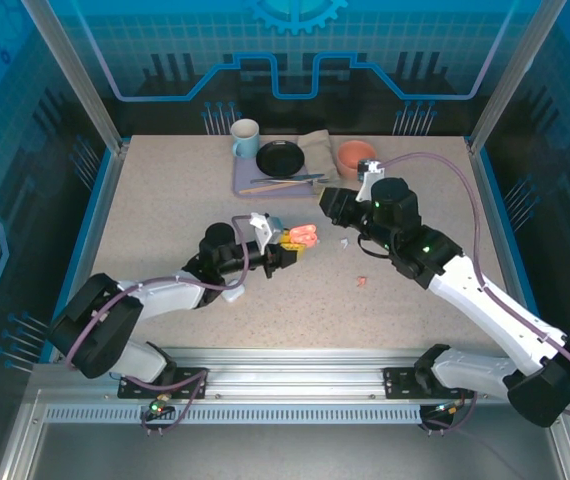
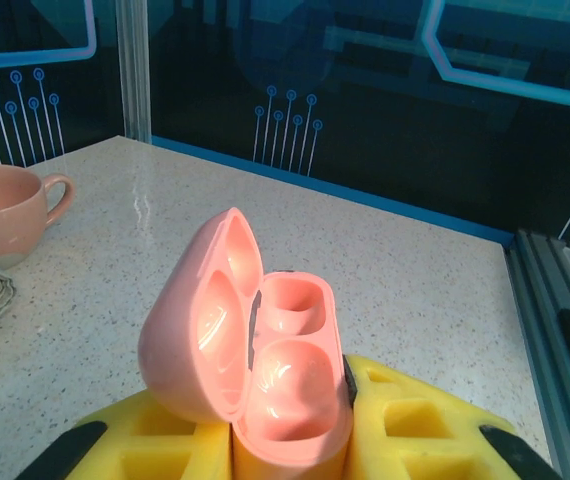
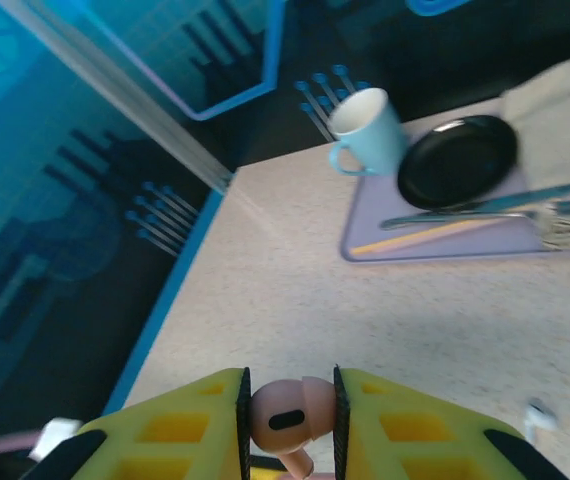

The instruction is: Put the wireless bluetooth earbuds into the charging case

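In the left wrist view the salmon-pink charging case [image 2: 287,385] stands open, lid [image 2: 193,335] swung left, both wells empty. My left gripper [image 2: 290,445] is shut on its base between yellow fingers [image 2: 420,425]. From above, the case [image 1: 305,237] sits at the left gripper's [image 1: 287,250] tip, mid-table. My right gripper [image 3: 287,418] is shut on a salmon-pink earbud [image 3: 290,415], stem pointing down. In the top view the right gripper [image 1: 330,205] hovers just behind and right of the case. A white earbud [image 1: 345,241] and another pink earbud [image 1: 362,281] lie on the table to the right.
At the back stands a purple tray [image 1: 245,185] with a light-blue mug [image 1: 245,138], black plate [image 1: 280,157] and utensils. A folded cloth [image 1: 317,150] and a salmon cup [image 1: 356,155] sit beside it. A white object [image 1: 233,293] lies by the left arm.
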